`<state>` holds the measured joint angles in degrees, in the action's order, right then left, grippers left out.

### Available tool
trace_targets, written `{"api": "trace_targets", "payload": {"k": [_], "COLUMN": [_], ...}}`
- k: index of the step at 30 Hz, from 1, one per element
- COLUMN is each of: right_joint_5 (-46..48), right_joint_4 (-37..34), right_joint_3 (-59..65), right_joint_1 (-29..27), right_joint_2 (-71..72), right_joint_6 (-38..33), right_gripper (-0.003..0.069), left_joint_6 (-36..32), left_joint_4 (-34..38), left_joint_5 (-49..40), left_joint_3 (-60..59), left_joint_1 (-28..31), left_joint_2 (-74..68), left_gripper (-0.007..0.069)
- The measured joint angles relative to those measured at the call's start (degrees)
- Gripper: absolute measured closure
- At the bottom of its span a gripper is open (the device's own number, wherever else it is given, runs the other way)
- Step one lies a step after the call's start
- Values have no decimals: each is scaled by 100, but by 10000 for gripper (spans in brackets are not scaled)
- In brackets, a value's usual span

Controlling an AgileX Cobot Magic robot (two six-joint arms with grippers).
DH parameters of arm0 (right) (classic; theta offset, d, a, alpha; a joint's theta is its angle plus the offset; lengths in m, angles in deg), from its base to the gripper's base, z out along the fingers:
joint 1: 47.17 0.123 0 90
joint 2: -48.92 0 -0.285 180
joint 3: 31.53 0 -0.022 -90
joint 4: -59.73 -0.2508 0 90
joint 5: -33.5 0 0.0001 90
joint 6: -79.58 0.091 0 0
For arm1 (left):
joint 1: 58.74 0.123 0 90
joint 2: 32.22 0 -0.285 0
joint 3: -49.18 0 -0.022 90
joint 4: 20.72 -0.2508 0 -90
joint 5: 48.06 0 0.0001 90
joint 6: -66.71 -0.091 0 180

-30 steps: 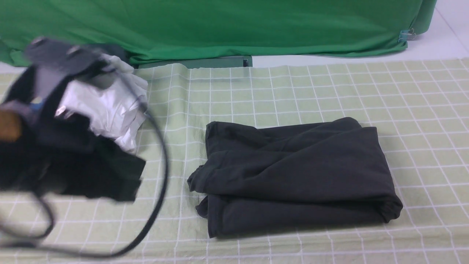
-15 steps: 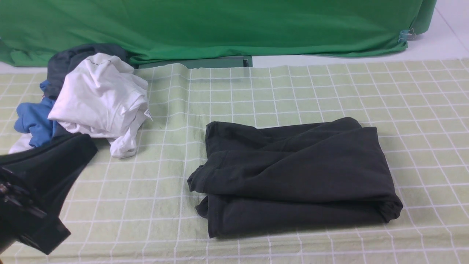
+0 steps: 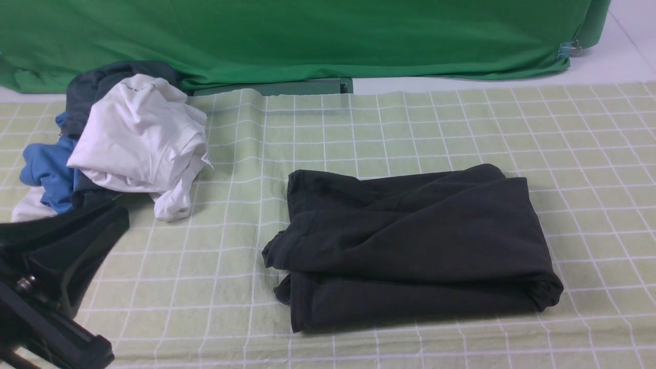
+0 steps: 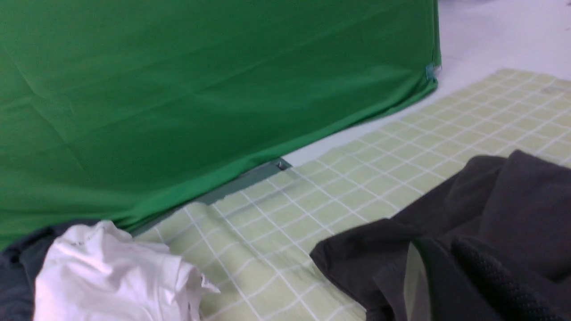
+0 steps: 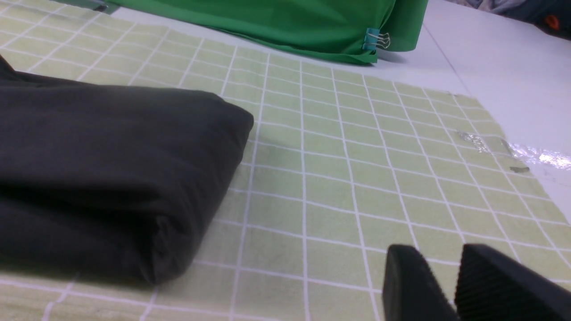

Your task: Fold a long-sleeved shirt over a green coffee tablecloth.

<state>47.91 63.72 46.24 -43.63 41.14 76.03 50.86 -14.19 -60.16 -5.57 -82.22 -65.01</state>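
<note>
The long-sleeved shirt (image 3: 410, 246) lies folded into a thick black rectangle on the middle of the green coffee tablecloth (image 3: 410, 128), a pale checked cloth. No graphic shows on it. My left gripper (image 3: 115, 220) hangs at the near left, apart from the shirt, pointing towards the clothes pile. In the left wrist view its dark fingers (image 4: 490, 276) sit together, shut and empty, with the shirt (image 4: 513, 200) behind them. My right gripper (image 5: 437, 252) is out of the front view. It hovers over bare tablecloth (image 5: 334, 178) right of the shirt (image 5: 102, 169), open by a narrow gap.
A crumpled white shirt (image 3: 143, 138), a blue garment (image 3: 43, 169) and a dark grey one (image 3: 97, 82) are heaped at the back left. A bright green backdrop (image 3: 307, 36) hangs behind, held by a binder clip (image 5: 374, 40). Bare white table (image 3: 630, 56) lies beyond the cloth's right edge.
My left arm has moved from in front of the clothes pile to the near left corner, uncovering the pile. The folded shirt has not moved.
</note>
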Motion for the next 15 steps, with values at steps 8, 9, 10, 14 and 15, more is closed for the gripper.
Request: {"api": "trace_targets", "payload": {"k": [8,9,10,14,15], "right_joint_5": [0,0,0,0,0], "right_joint_4": [0,0,0,0,0], "right_joint_3": [0,0,0,0,0], "right_joint_1": [0,0,0,0,0], "right_joint_2": [0,0,0,0,0], "right_joint_6": [1,1,1,1,1], "right_gripper": [467,467,465,461,458], "left_joint_6": [760,824,980,1342,1461], "left_joint_4": [-125,-147,-212,-367,-418], "left_joint_5": [486,499,575,619,633], "left_joint_3": [-881,-909,-1097,-1521,-1686], "left_joint_1": [234,290,494,1217,1504], "left_joint_2": [724,805,1068,1778,2022], "left_gripper": [582,582,582,583,583]}}
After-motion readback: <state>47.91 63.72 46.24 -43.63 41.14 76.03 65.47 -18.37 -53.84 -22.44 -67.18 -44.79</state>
